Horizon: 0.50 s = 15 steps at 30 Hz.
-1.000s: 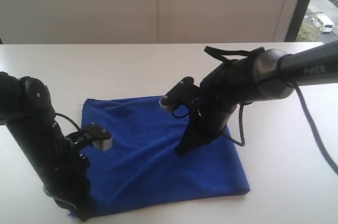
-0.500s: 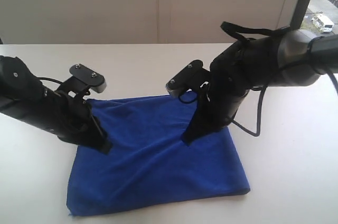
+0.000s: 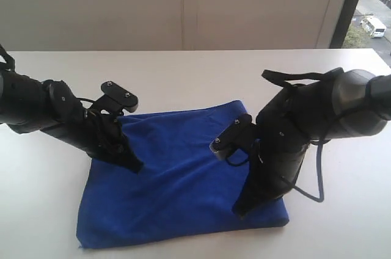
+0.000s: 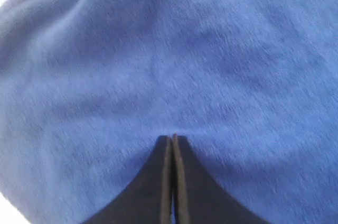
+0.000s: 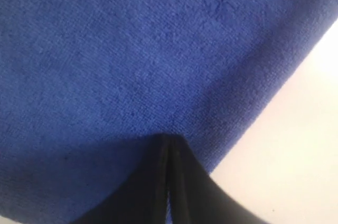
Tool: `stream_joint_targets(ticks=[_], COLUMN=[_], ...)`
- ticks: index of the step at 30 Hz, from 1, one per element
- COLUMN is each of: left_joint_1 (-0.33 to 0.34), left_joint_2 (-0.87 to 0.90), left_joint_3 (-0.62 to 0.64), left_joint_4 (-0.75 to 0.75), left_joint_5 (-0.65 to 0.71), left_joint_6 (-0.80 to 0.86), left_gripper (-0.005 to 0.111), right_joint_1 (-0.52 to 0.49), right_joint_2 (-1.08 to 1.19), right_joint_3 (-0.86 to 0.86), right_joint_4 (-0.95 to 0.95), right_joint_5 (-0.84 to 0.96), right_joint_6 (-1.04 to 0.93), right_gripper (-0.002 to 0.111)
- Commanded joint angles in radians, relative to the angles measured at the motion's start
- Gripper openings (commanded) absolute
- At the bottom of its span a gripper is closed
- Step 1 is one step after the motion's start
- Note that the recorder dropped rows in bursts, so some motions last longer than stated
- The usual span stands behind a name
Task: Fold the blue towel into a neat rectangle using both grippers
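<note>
The blue towel [image 3: 183,179] lies folded and roughly rectangular on the white table, with its far right corner bulging up. My left gripper [image 3: 135,166] is shut, its tip resting on the towel near the left edge. In the left wrist view the closed left gripper [image 4: 172,138] points into the blue towel [image 4: 174,60] with no cloth between the jaws. My right gripper [image 3: 239,210] is shut too, with its tip down on the towel close to the near right corner. In the right wrist view the right gripper [image 5: 168,138] meets the blue towel [image 5: 121,60] just inside its edge.
The white table [image 3: 342,222] stretches around the towel on every side. A pale wall [image 3: 183,2] runs behind the table's far edge, and a window [image 3: 372,2] sits at the top right. Black cables hang from the right arm [image 3: 317,118].
The left arm has swung from the towel's near left corner back to its left edge. The right gripper has slid from mid-towel to the near right corner. The far right corner has shifted.
</note>
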Motion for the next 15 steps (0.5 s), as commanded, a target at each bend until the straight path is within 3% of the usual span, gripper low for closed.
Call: stream_joint_targets(ticks=[1,8,15], left_joint_1=[0.014,0.064,0.067], left_joint_2=[0.035,0.070,0.052], left_joint_3=[-0.059,-0.136,-0.219], left_joint_4=[0.008,0.037,0.045], left_joint_5=[0.015,0.093,0.245], left_joint_6=[0.001,0.001,0.001], left_gripper=[0.000,0.000,0.000], right_joint_1=[0.054,0.167,0.338], right_joint_2=[-0.007,-0.014,-0.018], right_joint_3=[0.050,0.079,0.080], right_joint_4=[0.013,0.027,0.182], right_joint_5=[-0.005,0.017,0.017], right_joint_6=[0.030,0.072,0.086], right_gripper=[0.000,0.000,0.000])
